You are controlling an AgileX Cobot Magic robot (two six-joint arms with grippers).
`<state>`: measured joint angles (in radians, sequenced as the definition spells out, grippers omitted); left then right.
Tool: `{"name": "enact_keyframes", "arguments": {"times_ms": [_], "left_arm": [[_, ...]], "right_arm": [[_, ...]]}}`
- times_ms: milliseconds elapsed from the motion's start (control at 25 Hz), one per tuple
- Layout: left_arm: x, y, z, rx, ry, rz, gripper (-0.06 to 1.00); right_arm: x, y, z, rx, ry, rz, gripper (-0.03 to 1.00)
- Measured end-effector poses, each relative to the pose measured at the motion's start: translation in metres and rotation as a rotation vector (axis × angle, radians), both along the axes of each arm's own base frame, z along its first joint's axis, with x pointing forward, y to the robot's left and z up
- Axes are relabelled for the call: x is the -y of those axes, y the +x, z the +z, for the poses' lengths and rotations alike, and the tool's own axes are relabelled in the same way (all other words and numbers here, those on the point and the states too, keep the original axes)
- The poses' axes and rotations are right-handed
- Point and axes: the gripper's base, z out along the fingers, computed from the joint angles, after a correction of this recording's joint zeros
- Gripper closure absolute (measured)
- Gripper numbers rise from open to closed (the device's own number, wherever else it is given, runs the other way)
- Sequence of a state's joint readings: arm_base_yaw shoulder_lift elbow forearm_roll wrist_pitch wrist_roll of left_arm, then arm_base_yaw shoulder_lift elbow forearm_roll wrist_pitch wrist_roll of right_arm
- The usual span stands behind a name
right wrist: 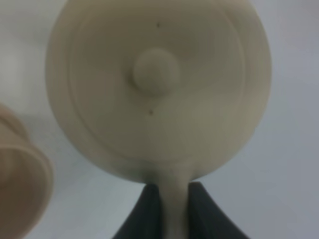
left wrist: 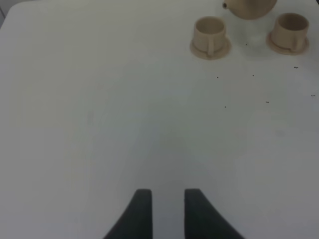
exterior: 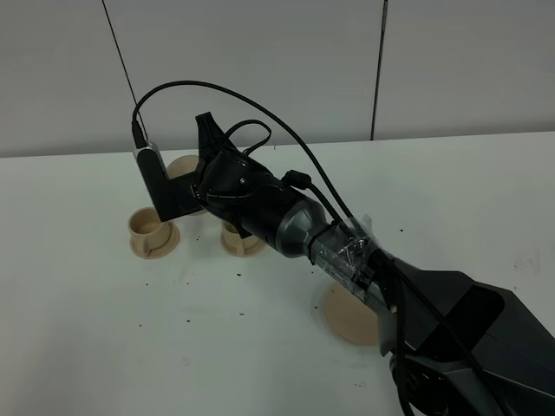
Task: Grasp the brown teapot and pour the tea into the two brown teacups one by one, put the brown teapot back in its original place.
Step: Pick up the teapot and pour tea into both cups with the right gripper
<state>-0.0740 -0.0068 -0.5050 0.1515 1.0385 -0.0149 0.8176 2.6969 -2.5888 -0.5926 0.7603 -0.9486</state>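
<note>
Exterior high: right arm reaches across table (exterior: 217,347) to far left, hiding most of teapot (exterior: 180,165) and part of right cup (exterior: 238,244). Left cup (exterior: 152,227) unobstructed. Bare saucer (exterior: 347,319) near right, under arm. Teapot just beyond cups, between them; right pincer (right wrist: 174,191) clamped on its handle. Left pincer (left wrist: 167,196) narrowly parted, empty.

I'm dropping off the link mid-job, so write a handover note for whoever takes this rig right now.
Right gripper: shut on the loop handle of the brown teapot, which is held beside the cups.
Left gripper: jaws slightly apart, empty, well back from the cups.
The left teacup and right teacup are upright. The large round saucer has nothing on it.
Done: teapot grasped and off its saucer. Whether either cup holds tea cannot be told.
Left: finish pouring into both cups, then return the teapot to the large saucer.
</note>
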Motion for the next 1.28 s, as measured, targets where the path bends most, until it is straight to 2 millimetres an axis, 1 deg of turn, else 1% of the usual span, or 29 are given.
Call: {"name": "enact_keyframes", "arguments": {"times_ms": [520,1000,1280], "left_arm": [[0.0,0.0,0.0,0.0,0.0,0.0,0.71],[0.0,0.0,0.0,0.0,0.0,0.0,0.71],[0.0,0.0,0.0,0.0,0.0,0.0,0.71]], "right_arm": [[-0.011,-0.005,0.004,0.05,0.035,0.057,0.87],[-0.01,-0.002,0.008,0.111,-0.007,0.07,0.87],[-0.01,-0.002,0.008,0.114,-0.008,0.071,0.87]]}}
